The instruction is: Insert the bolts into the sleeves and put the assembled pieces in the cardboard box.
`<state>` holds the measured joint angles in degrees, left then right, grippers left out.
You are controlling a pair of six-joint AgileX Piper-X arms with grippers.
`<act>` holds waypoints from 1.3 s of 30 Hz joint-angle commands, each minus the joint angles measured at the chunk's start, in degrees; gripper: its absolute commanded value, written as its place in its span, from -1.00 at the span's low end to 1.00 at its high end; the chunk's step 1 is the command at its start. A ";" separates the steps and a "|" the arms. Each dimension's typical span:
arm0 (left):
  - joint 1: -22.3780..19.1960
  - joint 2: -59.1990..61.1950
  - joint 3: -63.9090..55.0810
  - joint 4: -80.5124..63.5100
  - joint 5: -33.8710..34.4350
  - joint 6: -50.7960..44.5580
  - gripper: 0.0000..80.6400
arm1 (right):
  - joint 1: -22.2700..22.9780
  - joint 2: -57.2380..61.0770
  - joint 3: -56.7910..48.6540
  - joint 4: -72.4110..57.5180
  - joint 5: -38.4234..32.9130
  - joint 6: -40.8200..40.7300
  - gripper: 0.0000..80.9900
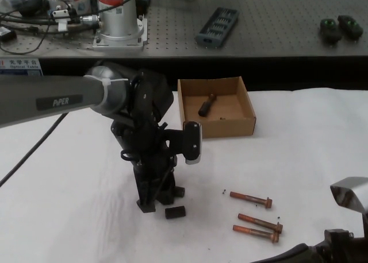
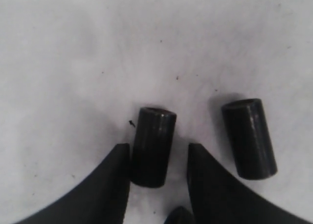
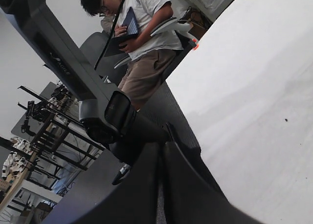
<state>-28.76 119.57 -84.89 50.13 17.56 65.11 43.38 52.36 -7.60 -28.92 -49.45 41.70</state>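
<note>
The right arm (image 1: pixel 345 197) sits at the near right corner of the desk (image 1: pixel 69 217). Its wrist view shows what the high view does not: the right pincer (image 3: pixel 161 153) has its fingers pressed together with nothing between them, above the white cover.

A little farther in, right of centre, three bolts lie flat on the cover. The near bolt (image 1: pixel 256 233) and the middle bolt (image 1: pixel 260 222) lie close together, and the far bolt (image 1: pixel 251 199) lies slightly apart.

Left of them, the left pincer (image 1: pixel 156 202) points down at the desk. From above, two dark sleeves show just right of its tip. The left wrist view shows three, one cut off at the bottom edge. A sleeve (image 2: pixel 152 146) lies between the spread fingers (image 2: pixel 110 185), close against one finger with a gap to the other, so the pincer is open and not gripping. A second sleeve (image 2: pixel 249 138) lies just beside it, outside the fingers.

Farther back stands the cardboard box (image 1: pixel 246 125), holding one assembled piece (image 1: pixel 206 105).
</note>
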 commanded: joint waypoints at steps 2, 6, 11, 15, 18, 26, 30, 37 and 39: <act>-1.09 0.50 0.41 2.50 1.27 0.03 -0.28 | 0.02 -0.55 -0.05 -0.58 -0.40 -0.12 -0.89; -1.70 0.50 0.41 2.49 1.27 0.03 -0.28 | 0.02 -0.55 -0.05 -0.58 -0.40 -0.12 -0.89; -2.57 0.50 0.41 1.03 1.27 -1.02 -0.28 | 0.02 -0.55 -0.05 -0.58 -0.40 -0.12 -0.89; -2.58 0.50 0.41 -0.27 1.27 -2.07 -0.28 | 0.02 -0.55 -0.05 -0.58 -0.40 -0.12 -0.89; -2.58 0.50 0.41 -0.41 1.27 -3.40 -0.35 | 0.02 -0.55 -0.05 -0.58 -0.40 -0.12 -0.89; -2.62 0.50 0.41 -0.80 1.27 -8.50 -0.94 | 0.02 -0.55 -0.05 -0.14 -0.44 -0.12 -0.89; -2.48 0.32 0.41 -0.95 1.27 -10.94 -0.99 | 0.02 -0.55 -0.05 -0.15 0.08 -0.12 -0.89; -0.25 -5.61 0.41 -4.36 7.69 -24.48 -0.99 | 0.02 -0.55 -0.05 6.74 13.33 5.24 -0.89; 1.19 -9.06 0.41 -5.08 10.26 -29.74 -0.99 | -0.09 -0.55 -0.05 8.27 18.92 6.54 -0.89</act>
<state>-29.10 115.22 -83.95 46.58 24.64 41.30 43.38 52.36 -7.60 -22.61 -36.32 46.68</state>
